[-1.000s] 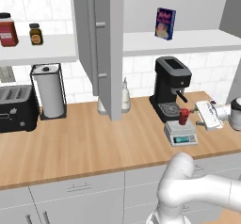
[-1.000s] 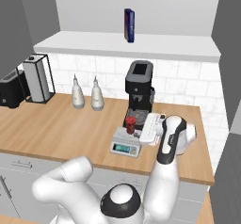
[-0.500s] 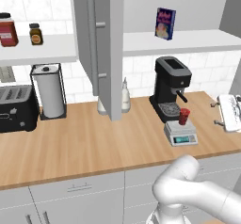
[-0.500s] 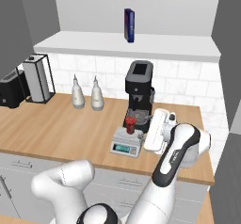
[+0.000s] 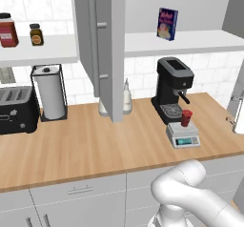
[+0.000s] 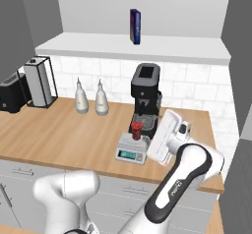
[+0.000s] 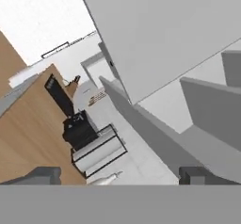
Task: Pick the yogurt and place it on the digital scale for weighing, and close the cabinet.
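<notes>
Your yogurt (image 5: 186, 118) on the digital scale (image 5: 183, 135), cabinet (image 5: 102, 45) door ajar, end effector (image 6: 173, 130) at scale's 3 o'clock, open, empty.

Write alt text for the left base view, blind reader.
A red yogurt cup stands on a small digital scale on a wooden counter, in front of a black coffee machine. Above, a grey cabinet door hangs open, facing the camera edge-on.

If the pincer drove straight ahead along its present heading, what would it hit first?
Probably the open cabinet door: in the hand view that grey panel lies ahead of the open pincer. Depth is unclear, so take this as a guess.
</notes>
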Motion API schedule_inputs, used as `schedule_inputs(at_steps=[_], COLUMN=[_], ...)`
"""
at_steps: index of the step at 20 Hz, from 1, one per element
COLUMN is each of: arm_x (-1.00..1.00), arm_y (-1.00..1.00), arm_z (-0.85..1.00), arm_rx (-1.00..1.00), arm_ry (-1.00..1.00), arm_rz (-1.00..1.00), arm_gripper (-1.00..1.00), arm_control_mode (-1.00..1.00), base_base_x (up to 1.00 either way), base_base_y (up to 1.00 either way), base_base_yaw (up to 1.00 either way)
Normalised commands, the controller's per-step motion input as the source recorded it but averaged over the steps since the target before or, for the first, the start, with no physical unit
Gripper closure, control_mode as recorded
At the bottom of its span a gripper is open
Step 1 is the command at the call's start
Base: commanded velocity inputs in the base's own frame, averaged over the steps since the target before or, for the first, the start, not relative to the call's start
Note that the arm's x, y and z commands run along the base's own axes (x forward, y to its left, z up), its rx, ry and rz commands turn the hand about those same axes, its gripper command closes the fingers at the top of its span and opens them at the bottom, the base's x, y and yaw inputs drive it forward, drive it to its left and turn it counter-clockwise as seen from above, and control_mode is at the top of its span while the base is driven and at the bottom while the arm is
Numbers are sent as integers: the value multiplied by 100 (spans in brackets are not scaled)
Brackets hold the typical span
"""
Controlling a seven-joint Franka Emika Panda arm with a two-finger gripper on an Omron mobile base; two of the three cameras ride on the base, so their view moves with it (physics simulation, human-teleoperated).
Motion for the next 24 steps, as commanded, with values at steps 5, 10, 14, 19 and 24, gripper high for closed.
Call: schedule_inputs(at_steps=[5, 10, 14, 19, 24], arm_x=[0, 2, 9, 6, 4], arm_y=[-32, -43, -43, -45, -74], arm_z=[47, 14, 7, 0, 0], arm_rx=[0, 0, 0, 0, 0], arm_ry=[-57, -51, -5, 0, 0], arm_rz=[-10, -19, -30, -38, -36], arm_gripper=[-100, -100, -100, -100, -100], arm_control_mode=[-100, -100, -100, -100, -100], base_base_x=[0, 0, 0, 0, 0], base_base_y=[0, 0, 0, 0, 0], base_base_yaw=[0, 0, 0, 0, 0])
